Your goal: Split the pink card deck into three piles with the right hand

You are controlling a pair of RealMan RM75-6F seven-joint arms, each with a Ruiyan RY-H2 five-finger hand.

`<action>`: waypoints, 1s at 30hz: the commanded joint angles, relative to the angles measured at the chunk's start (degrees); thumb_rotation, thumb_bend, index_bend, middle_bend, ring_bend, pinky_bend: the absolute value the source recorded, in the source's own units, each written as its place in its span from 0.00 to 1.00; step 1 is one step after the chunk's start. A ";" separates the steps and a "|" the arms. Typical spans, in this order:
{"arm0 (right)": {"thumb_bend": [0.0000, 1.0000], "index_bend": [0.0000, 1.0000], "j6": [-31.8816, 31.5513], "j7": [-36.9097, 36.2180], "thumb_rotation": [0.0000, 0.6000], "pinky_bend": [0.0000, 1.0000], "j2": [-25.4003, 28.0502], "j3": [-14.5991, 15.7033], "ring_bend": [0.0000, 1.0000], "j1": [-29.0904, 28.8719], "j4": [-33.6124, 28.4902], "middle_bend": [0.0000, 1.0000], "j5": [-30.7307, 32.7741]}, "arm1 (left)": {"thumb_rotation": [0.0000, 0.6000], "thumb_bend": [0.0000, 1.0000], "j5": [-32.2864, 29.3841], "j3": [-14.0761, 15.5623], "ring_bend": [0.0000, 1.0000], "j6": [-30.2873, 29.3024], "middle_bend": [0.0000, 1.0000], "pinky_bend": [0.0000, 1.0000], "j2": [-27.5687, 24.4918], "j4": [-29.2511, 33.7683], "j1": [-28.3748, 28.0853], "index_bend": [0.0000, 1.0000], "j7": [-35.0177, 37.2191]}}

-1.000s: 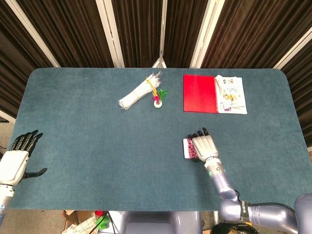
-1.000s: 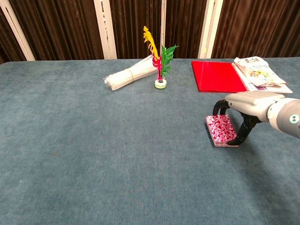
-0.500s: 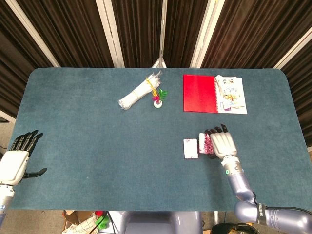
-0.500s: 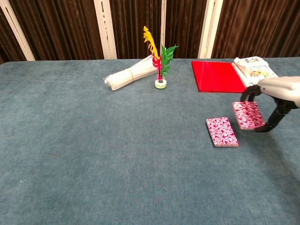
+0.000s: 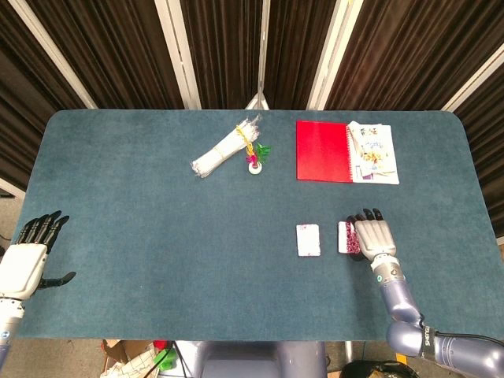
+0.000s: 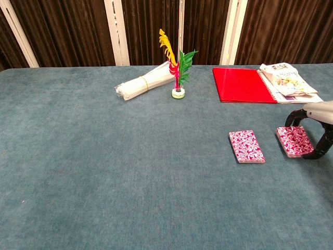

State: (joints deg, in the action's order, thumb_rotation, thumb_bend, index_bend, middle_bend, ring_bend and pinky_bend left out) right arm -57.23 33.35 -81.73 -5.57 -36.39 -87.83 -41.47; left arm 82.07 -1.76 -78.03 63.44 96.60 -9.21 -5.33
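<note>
One pile of pink patterned cards (image 5: 308, 240) (image 6: 246, 146) lies flat on the teal table, right of centre. A second packet of pink cards (image 5: 345, 237) (image 6: 294, 140) sits a short way to its right, low over the cloth. My right hand (image 5: 375, 235) (image 6: 318, 131) arches over this packet and grips it by its ends, fingers at the far end and thumb at the near end. I cannot tell whether the packet touches the table. My left hand (image 5: 28, 253) hovers over the table near its left edge, fingers spread, holding nothing.
A red notebook (image 5: 323, 150) (image 6: 241, 84) and an illustrated booklet (image 5: 376, 153) lie at the back right. A white rolled bundle (image 5: 223, 153) and a small feather ornament (image 5: 254, 156) (image 6: 178, 73) sit at the back centre. The table's right edge (image 5: 482, 197) is well away from my right hand.
My right hand lifted the upper part of the deck off the pile and carried it rightward, leaving the lower pile in place. The left hand has not moved.
</note>
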 commanded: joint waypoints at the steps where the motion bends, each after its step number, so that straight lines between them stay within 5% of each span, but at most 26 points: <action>1: 0.24 0.00 0.22 0.93 1.00 0.00 0.00 0.31 0.00 -0.29 -0.14 0.05 0.91 | 1.00 0.00 -0.06 -0.03 0.00 0.01 0.00 0.00 -0.05 0.07 -0.01 0.00 -0.05; 16: 0.24 0.00 -1.94 1.91 1.00 0.00 0.64 -0.29 0.00 -1.48 -7.28 0.00 -1.78 | 1.00 0.00 0.17 0.14 0.00 0.15 0.00 0.00 -0.24 0.36 -0.06 0.00 0.19; 30: 0.24 0.10 -2.52 6.54 1.00 0.00 -4.48 -0.97 0.02 -5.06 -7.51 0.13 0.22 | 1.00 0.00 0.05 0.20 0.00 0.77 0.00 0.00 -0.66 0.61 -0.26 0.00 1.09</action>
State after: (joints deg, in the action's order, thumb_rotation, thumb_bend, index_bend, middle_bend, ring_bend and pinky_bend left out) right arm -59.74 39.64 -85.93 -6.42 -41.19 -95.60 -41.49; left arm 82.11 -1.56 -77.26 62.79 97.20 -9.47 -4.23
